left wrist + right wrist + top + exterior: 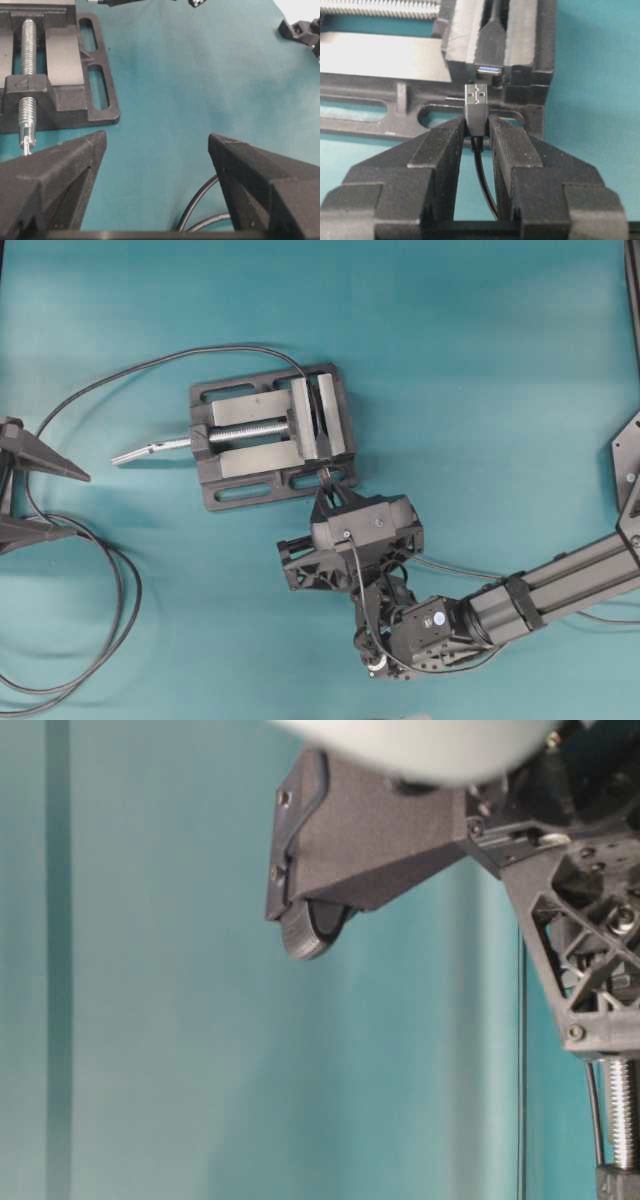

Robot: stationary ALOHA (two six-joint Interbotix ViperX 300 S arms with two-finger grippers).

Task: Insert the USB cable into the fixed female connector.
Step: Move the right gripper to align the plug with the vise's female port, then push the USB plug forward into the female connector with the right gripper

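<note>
USB cable (476, 112) pinched in my right gripper (476, 132), plug just short of fixed female connector (489, 69) clamped in vise (270, 435). Left gripper (157, 145) wide open.

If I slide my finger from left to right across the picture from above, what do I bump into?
Left claw → screw handle → vise → right claw holding the USB cable → right arm.

Lighting's bright and even, mostly from above, so shadows on the teal table (480, 360) are soft. The vise (270, 435) screw glints a bit. The table-level view is the worst: a blown-out white blur along the top and everything soft. Both wrist views blur at the near edges.
</note>
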